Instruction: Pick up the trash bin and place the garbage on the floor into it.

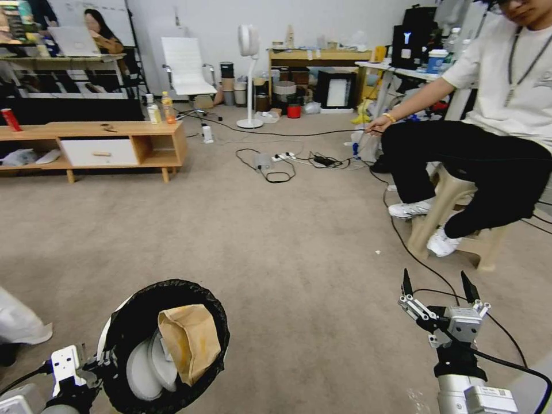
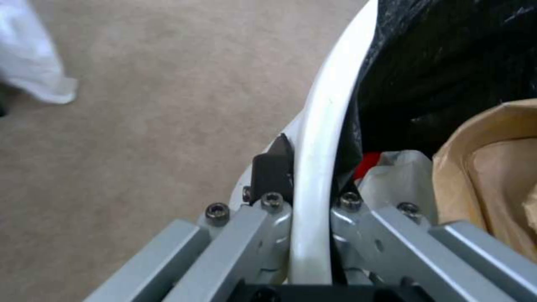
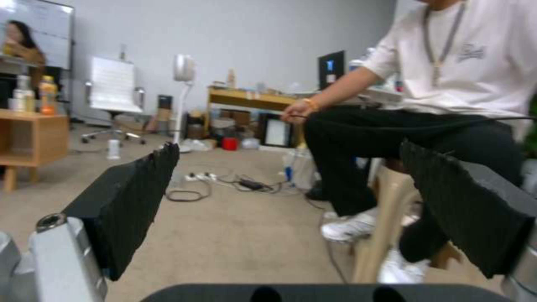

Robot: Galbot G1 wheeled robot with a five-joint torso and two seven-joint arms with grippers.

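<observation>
Near left, our left gripper [image 2: 310, 201] has its fingers clamped on the rim of the round white black-bagged trash bin [image 1: 123, 322], brown paper bag [image 1: 190, 339] inside. Our right gripper [image 1: 440, 287] hovers wide open, empty. Next we'd likely seek remaining litter on the beige carpet floor [image 1: 287, 241].

Floor [image 1: 276, 241]: beige-grey short-pile carpet, mostly bare in the middle.
Cabinet [image 1: 123, 146]: low wooden unit standing on the carpet at the far left.
Cables [image 1: 279, 167]: black loops and a white power strip [image 1: 283, 156] lying past the middle.
Fan [image 1: 249, 75]: white, on a round foot further back.
Stool [image 1: 445, 215]: pale plastic, legs on the carpet at the right.
Speck [image 1: 378, 252]: tiny white scrap near the stool.
</observation>
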